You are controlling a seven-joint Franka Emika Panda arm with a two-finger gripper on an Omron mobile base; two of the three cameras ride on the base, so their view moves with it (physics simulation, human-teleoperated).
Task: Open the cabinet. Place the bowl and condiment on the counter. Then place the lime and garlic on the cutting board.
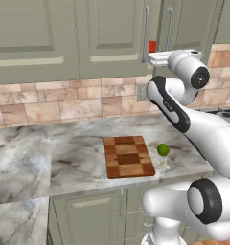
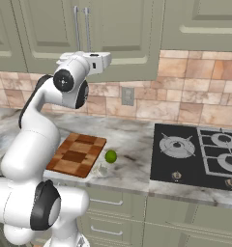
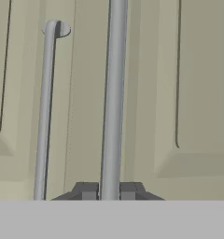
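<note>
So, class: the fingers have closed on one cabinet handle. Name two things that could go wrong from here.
1. The fingers pinch the smooth, round bar handle only at their tips, so they may slip off when the arm pulls.
2. The cabinet door looks barely ajar, with something red behind its edge; a sharp pull might jolt what is stored inside.

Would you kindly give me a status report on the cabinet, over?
Gripper shut on handle. Right cabinet door ajar. Lime and garlic beside board. Nothing in the way.
</note>
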